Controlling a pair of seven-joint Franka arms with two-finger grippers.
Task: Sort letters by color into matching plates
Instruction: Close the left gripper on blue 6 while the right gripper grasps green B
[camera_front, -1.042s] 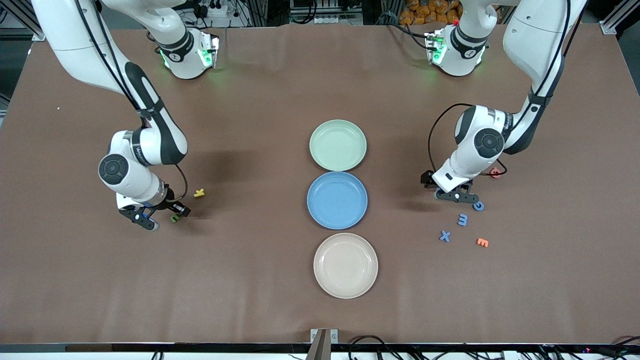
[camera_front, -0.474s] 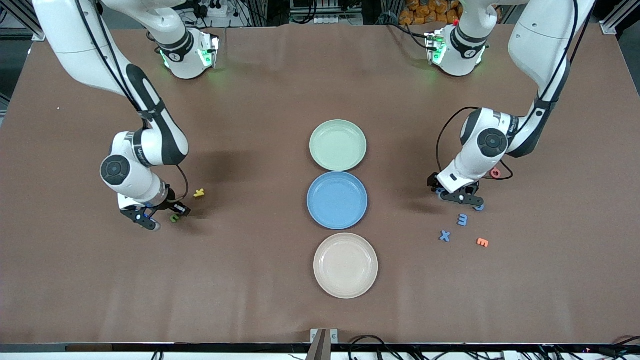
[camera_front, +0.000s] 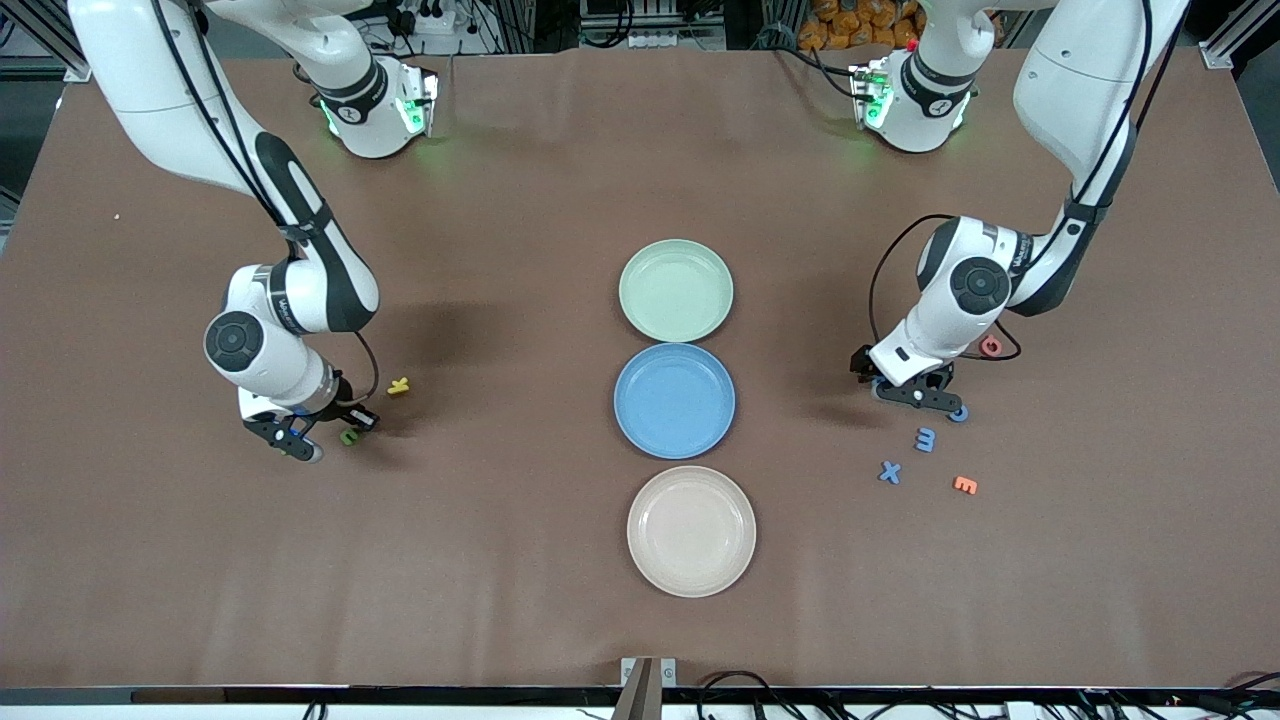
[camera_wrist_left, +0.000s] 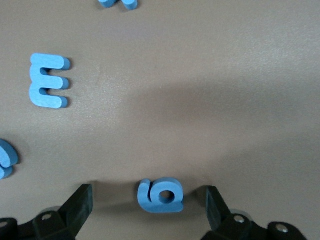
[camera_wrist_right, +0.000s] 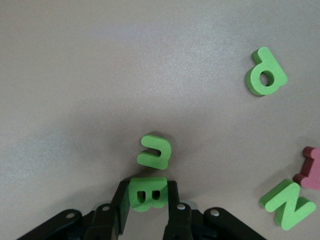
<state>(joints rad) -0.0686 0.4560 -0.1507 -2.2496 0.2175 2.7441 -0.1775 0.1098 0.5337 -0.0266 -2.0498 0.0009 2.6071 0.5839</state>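
Observation:
The pale green plate (camera_front: 676, 290) and the blue plate (camera_front: 674, 400) sit mid-table, both empty. My right gripper (camera_wrist_right: 147, 192) is down at the table toward the right arm's end, shut on a green letter B (camera_wrist_right: 147, 195). Loose green letters lie close by: an n shape (camera_wrist_right: 155, 151), a p shape (camera_wrist_right: 266, 72) and an N (camera_wrist_right: 287, 202). My left gripper (camera_wrist_left: 148, 197) is low at the left arm's end and open, with a round blue letter (camera_wrist_left: 161, 196) between its fingers, untouched. A blue E (camera_wrist_left: 47, 81) and a blue X (camera_front: 889, 472) lie near it.
A beige plate (camera_front: 691, 531) sits nearest the front camera, in line with the other two plates. A yellow letter (camera_front: 399, 385) lies by the right gripper, and a pink one (camera_wrist_right: 311, 170) beside the green N. An orange E (camera_front: 965, 485) and a red letter (camera_front: 991, 346) lie near the left gripper.
The right gripper's fingers have closed onto the green B. The left gripper has shifted slightly over the blue letters and stays open.

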